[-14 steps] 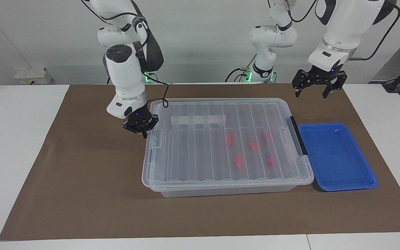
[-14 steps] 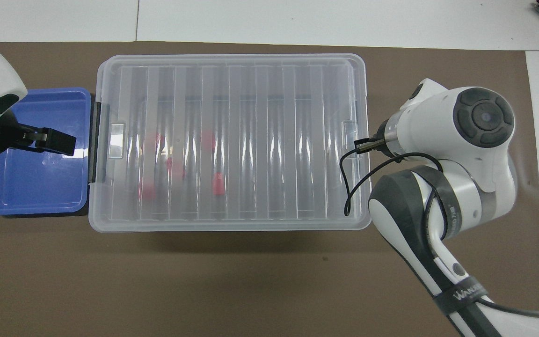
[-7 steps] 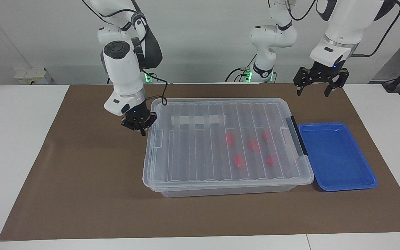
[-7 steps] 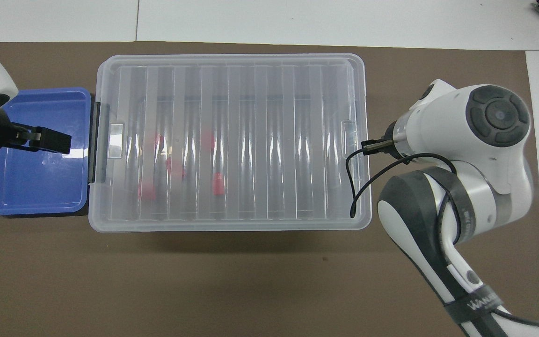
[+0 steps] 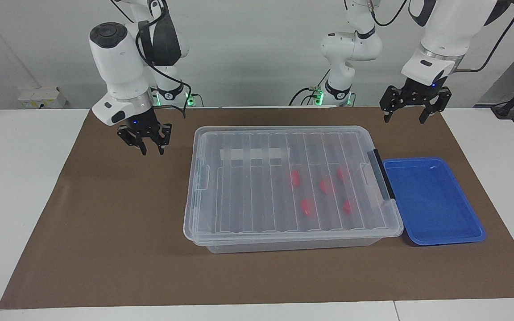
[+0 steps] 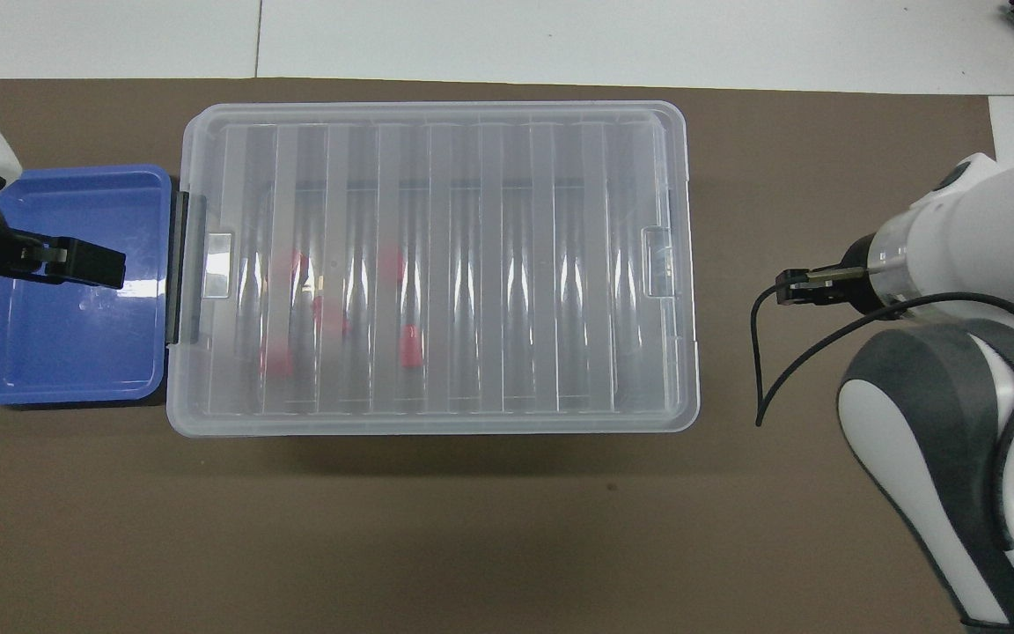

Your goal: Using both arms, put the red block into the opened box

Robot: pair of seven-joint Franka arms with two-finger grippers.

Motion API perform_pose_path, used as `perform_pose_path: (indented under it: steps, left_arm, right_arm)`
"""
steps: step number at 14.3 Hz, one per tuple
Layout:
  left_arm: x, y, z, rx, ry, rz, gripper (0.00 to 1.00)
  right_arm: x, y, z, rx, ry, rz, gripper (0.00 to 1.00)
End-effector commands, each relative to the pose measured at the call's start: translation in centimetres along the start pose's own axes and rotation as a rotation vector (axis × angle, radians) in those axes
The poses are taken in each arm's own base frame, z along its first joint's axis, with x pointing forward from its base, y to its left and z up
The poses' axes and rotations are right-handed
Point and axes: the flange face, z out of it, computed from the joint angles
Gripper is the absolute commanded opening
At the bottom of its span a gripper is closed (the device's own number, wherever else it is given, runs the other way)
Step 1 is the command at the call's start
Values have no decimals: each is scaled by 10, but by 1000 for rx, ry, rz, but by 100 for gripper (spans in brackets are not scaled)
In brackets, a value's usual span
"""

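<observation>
Right gripper (image 5: 151,143) backed off the box (image 5: 283,232), fingers now parted, empty.
Brown mat (image 5: 105,232) on white table; red blocks (image 5: 307,207) under shut lid; my left gripper (image 5: 413,111) wide, high over blue tray (image 5: 435,236).

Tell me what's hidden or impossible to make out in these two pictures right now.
- Red blocks: blurred by the box's ribbed lid in both views; shapes and exact count unclear.
- Right gripper: missing from the overhead view, hidden under its own arm.
- Left gripper: overhead view shows it only side-on, arm cut off by the edge.
- Blue tray: partly covered overhead by the left gripper.
</observation>
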Motion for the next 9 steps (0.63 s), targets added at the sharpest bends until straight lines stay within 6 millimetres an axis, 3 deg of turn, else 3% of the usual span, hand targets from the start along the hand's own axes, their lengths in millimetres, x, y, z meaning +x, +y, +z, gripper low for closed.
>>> perform_pose_path:
  steps: [1, 3, 7, 9]
  left_arm:
    - [-6, -2, -2, -10, 9, -10, 100]
    - [-6, -2, -3, -10, 10, -10, 100]
    - [-6, -1, -2, -10, 9, -8, 100]
    - [-6, -2, -3, -10, 10, -10, 100]
  right_arm:
    - [-9, 7, -28, 8, -32, 26, 100]
    - [-10, 16, -54, 7, -48, 43, 100]
    - [4, 22, -77, 17, -26, 55, 100]
    - [9, 23, -103, 20, -34, 58, 100]
